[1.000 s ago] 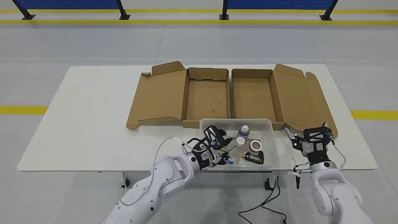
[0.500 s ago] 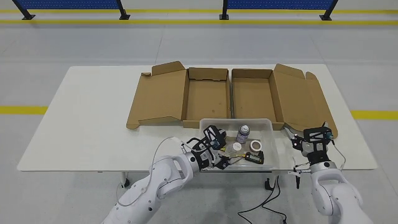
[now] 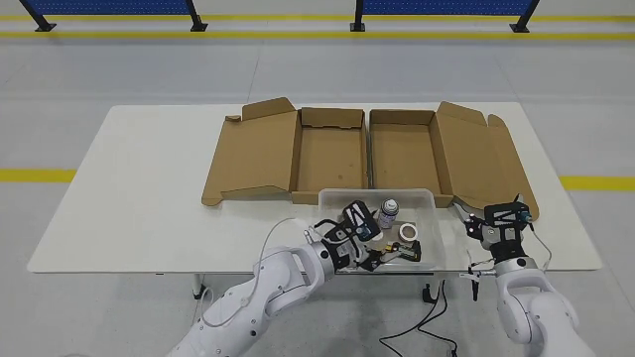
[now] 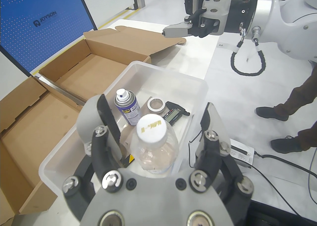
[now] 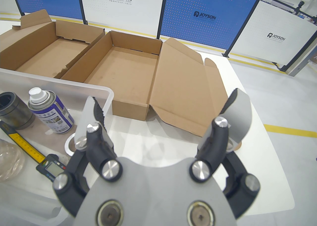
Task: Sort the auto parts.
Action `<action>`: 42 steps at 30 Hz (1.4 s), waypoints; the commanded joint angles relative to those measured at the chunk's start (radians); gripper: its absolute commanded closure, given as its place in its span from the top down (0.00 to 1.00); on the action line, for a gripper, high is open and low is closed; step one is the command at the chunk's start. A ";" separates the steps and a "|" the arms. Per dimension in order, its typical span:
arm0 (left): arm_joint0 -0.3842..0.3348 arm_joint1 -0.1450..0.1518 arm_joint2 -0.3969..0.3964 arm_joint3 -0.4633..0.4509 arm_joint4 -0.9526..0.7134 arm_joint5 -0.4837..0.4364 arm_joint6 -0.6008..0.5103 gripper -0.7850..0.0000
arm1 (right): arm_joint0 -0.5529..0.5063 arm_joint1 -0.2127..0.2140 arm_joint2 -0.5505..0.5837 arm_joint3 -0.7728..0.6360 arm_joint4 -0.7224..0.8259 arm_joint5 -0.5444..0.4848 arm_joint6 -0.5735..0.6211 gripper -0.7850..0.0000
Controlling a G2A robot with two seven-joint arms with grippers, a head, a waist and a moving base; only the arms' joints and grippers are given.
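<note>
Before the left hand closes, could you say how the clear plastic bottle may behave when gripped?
The bottle looks thin-walled and clear, so it would probably dent and feel light. Standing apparently upright inside the open left hand, it may tip if nudged.

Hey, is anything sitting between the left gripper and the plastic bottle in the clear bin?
Nothing visible. The left gripper hangs open with a finger on either side of the bottle in the bin. The spray can stands beyond the bottle, not between.

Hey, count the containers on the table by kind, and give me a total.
Cardboard boxes: 2
Clear plastic bin: 1
Total: 3
</note>
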 commanded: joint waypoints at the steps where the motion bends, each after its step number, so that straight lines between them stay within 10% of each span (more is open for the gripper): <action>1: -0.010 -0.004 0.008 0.011 0.002 0.005 0.000 0.63 | 0.000 0.000 0.000 0.000 0.000 0.000 0.000 1.00; 9: -0.025 -0.010 0.003 0.043 0.009 0.008 0.016 0.21 | 0.000 0.000 0.000 0.000 0.000 0.000 0.000 1.00; 14: -0.022 -0.011 -0.007 0.050 0.011 0.006 0.028 0.24 | 0.000 0.000 0.000 0.000 0.000 0.000 0.000 1.00; 17: -0.020 -0.011 -0.011 0.049 0.016 0.002 0.033 0.00 | 0.000 0.000 0.000 0.000 0.000 0.000 0.000 1.00; 42: -0.088 -0.026 -0.063 0.004 -0.013 0.026 0.001 0.00 | 0.000 0.000 0.000 0.000 0.000 0.000 0.000 1.00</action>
